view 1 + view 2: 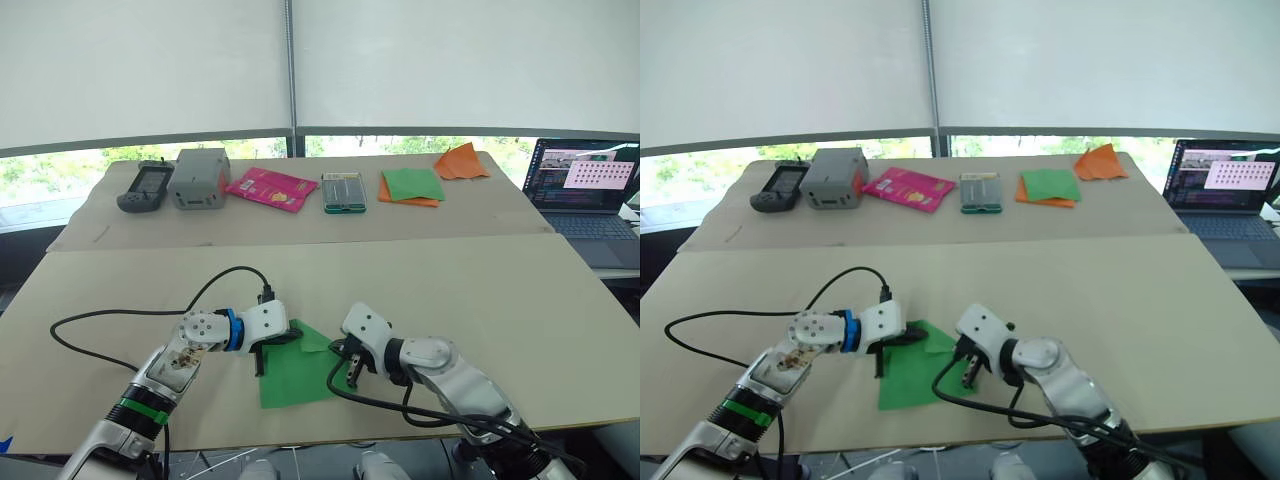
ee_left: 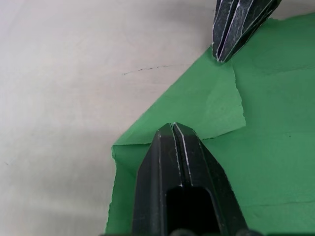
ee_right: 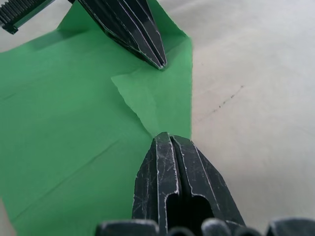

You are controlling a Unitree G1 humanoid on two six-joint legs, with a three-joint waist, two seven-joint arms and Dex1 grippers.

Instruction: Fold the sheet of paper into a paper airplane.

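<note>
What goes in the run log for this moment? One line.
paper: corner folded over | left gripper: shut, tip on fold | right gripper: shut, tip on fold | airplane: not yet formed

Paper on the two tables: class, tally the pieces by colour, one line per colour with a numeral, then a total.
Green: 2, the sheet of paper under the grippers and the green sheet on the far table.
Orange: 2, the orange sheet beneath that green one and the crumpled orange paper.
Total: 4

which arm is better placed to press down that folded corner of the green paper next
Probably the left. The left gripper, fingers shut, has its tip right at the base of the turned-over corner of the sheet of paper. The right gripper, also shut, touches the flap's other end at the paper's edge.
</note>
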